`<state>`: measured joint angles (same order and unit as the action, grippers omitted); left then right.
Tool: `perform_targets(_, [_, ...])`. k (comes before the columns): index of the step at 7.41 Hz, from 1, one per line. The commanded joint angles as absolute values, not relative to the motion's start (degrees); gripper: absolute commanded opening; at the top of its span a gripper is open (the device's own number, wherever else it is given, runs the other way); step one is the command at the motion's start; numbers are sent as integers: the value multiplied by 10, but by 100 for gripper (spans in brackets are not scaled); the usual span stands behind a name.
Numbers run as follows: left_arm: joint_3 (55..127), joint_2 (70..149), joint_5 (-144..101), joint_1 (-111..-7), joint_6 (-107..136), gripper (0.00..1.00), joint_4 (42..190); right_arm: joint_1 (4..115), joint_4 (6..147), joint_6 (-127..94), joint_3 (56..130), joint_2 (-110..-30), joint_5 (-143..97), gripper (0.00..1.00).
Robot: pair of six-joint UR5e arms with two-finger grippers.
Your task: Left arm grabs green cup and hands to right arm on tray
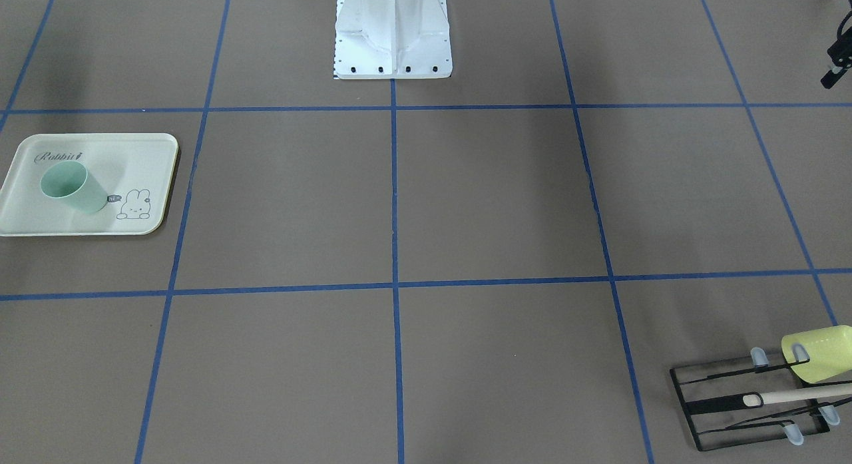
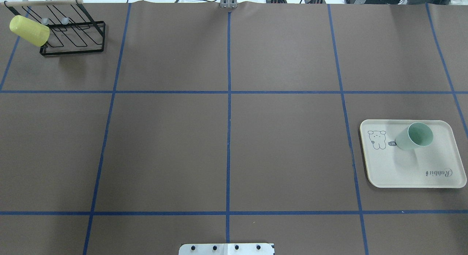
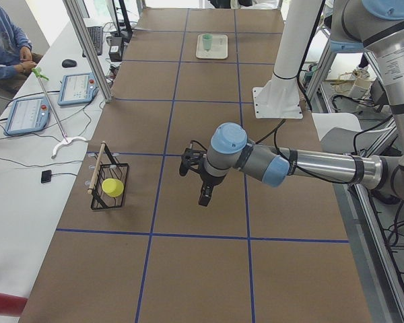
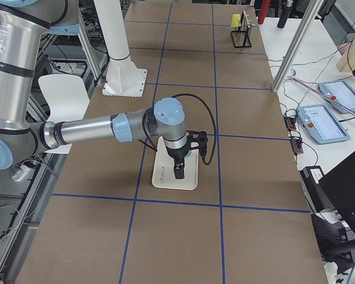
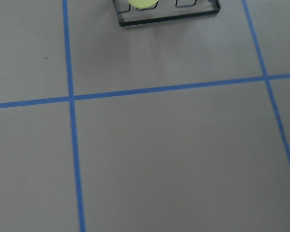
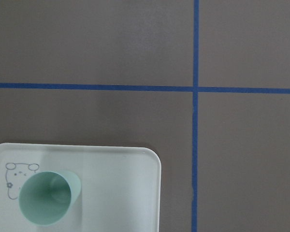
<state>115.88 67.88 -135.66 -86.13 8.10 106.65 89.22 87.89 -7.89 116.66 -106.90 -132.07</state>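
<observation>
At my far left, a lime-yellow plastic cup (image 2: 29, 25) lies tipped on a black wire rack (image 2: 76, 35) in the corner of the brown counter (image 2: 164, 149). My left claw (image 3: 203, 199) hangs over bare counter near that rack, and its fingers are wide apart. Across the open middle, on my right, the small mint-green plastic tumbler (image 2: 415, 137) stands upright, mouth up and long axis vertical. It rests on the cream rectangular rabbit tray (image 2: 413, 174), just beside the bunny drawing. My right claw (image 4: 178, 173) hovers above that tray, by far the nearer one. It is wide open too. I judge the delivery done, so any retreat should rise straight up clear of the tumbler.
</observation>
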Motion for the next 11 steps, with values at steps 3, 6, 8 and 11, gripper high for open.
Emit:
perform_targets(3, [1105,708,-1359,-878,114,100,1009,899,877,-54,1163,-1074,-1319,100])
perform_targets(6, [1018,858,-1363,-876,92,100,920,871,881,-64,1165,-1060,-1317,100])
perform_targets(8, [1027,841,-1379,-879,67,100,920,844,972,-64,1151,-982,-1308,100])
perform_targets(11, [1042,818,-1379,-880,69,100,923,843,1013,-55,1150,-970,-1308,100])
